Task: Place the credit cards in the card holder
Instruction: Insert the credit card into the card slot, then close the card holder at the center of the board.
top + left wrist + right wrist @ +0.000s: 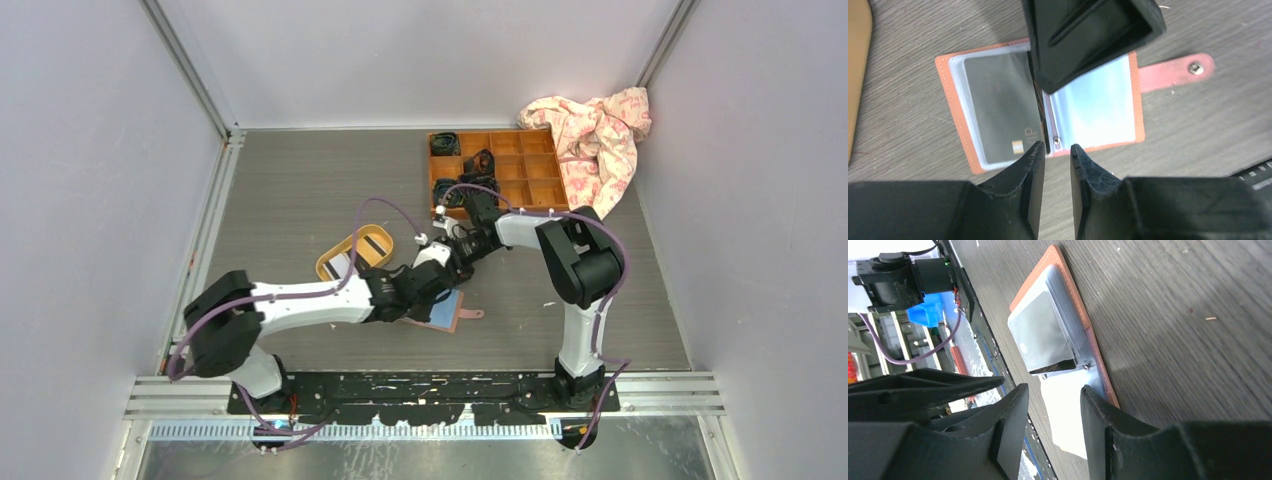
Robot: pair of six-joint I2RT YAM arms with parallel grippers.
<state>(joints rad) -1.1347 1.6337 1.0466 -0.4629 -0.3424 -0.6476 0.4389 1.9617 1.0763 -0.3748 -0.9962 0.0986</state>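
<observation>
2 ajar, empty: left tool (1056,148), right tool (1054,389).

Top view overhead, distant; wrist views close, sharing card holder (1098,110).

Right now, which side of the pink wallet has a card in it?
The tabless half holds a grey card with a gold chip. The other half, by the snap tab, is shiny and empty.
</observation>
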